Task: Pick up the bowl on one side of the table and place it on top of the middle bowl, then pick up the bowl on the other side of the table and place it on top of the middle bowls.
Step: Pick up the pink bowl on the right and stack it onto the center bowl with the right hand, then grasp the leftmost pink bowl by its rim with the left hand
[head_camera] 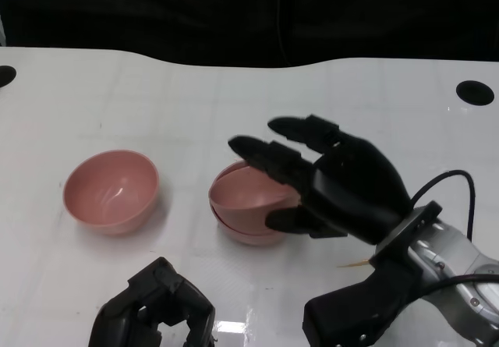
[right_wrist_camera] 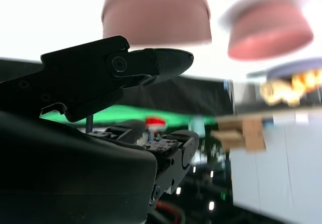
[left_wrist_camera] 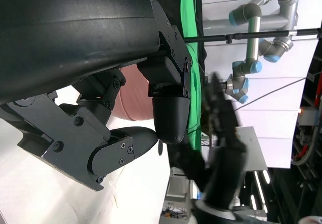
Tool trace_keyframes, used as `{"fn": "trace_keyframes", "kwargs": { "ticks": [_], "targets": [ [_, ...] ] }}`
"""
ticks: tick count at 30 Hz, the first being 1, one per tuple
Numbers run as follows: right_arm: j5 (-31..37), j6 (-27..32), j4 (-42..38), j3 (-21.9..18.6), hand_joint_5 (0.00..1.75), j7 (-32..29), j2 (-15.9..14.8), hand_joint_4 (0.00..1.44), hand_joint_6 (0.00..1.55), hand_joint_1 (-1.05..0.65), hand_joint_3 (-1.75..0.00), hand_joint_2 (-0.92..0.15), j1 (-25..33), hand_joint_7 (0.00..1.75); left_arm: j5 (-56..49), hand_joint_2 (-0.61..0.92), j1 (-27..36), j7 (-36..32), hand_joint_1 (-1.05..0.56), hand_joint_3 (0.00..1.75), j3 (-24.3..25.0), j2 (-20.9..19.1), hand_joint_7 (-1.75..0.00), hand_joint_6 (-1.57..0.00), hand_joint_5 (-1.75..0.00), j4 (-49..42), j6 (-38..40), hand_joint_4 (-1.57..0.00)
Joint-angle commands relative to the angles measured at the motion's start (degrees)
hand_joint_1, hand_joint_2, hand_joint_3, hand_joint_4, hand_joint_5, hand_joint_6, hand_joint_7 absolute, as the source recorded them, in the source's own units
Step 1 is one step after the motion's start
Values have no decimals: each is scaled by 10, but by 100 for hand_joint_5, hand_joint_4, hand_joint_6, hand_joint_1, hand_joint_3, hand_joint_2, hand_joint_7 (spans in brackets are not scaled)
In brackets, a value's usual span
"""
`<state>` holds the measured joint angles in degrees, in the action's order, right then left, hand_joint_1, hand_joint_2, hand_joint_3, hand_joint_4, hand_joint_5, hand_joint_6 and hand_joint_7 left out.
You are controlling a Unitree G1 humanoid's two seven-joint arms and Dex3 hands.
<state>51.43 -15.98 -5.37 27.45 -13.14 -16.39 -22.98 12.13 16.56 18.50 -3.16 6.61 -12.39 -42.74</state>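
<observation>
The first stacking looks done: in the middle of the white table (head_camera: 374,105) one pink bowl sits inside another, the top bowl (head_camera: 251,193) a little tilted in the middle bowl (head_camera: 248,234). The right hand (head_camera: 331,182) hovers just beside this stack with fingers spread, holding nothing. The left hand (head_camera: 156,308) waits near the front edge, fingers curled in, empty. The side bowl (head_camera: 111,191), smooth, pink, upright, stands apart to the left. I think the left hand must next reach it and grip its rim.

right hand (head_camera: 327,183) over stacked bowls (head_camera: 248,207), left bowl (head_camera: 111,190) unobstructed
</observation>
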Motion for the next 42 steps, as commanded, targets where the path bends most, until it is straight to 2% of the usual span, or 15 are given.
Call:
{"fn": "trace_keyframes", "kwargs": {
  "ticks": [1, 5, 16, 22, 27, 36, 42],
  "targets": [
    [-15, -8, 18, -14, 49, 0, -3, 2, 23, -76, -36, -92, 8, 1, 7, 55, 2, -1, -18, 108, 1, -4, -143, -88, -170, 1, 0, -87],
    [-17, -9, 28, -19, 55, 7, -3, 0, 23, -75, -35, -92, 11, 2, 10, 55, 2, 0, -18, 109, 0, -3, -142, -88, -169, 2, 2, -87],
    [-26, -12, 54, -28, 57, 11, -2, 0, 24, -75, -33, -92, 24, 2, 17, 56, 3, 1, -18, 106, -1, -4, -139, -91, -168, 6, 7, -89],
    [-27, -30, 72, -37, 69, -5, -7, 0, 28, -72, -29, -92, 51, 4, 23, 58, -4, 4, -19, 99, 5, -8, -140, -89, -167, -2, 0, -88],
    [-30, -58, 73, -49, 82, -39, -8, 7, 37, -67, -20, -92, 79, 9, 23, 56, -8, 6, -20, 105, 10, -12, -143, -86, -165, -4, -1, -88],
    [-45, -111, 82, -73, 83, -76, -15, 14, 42, -61, -14, -92, 133, 11, 41, 60, -14, 13, -17, 98, 16, -13, -137, -87, -160, -6, 4, -89],
    [-86, -173, 75, -91, 83, -93, -16, 35, 63, -49, -7, -92, 167, 19, 40, 61, -13, 9, -18, 96, 18, -13, -135, -88, -158, 1, 10, -90]
  ]
}}
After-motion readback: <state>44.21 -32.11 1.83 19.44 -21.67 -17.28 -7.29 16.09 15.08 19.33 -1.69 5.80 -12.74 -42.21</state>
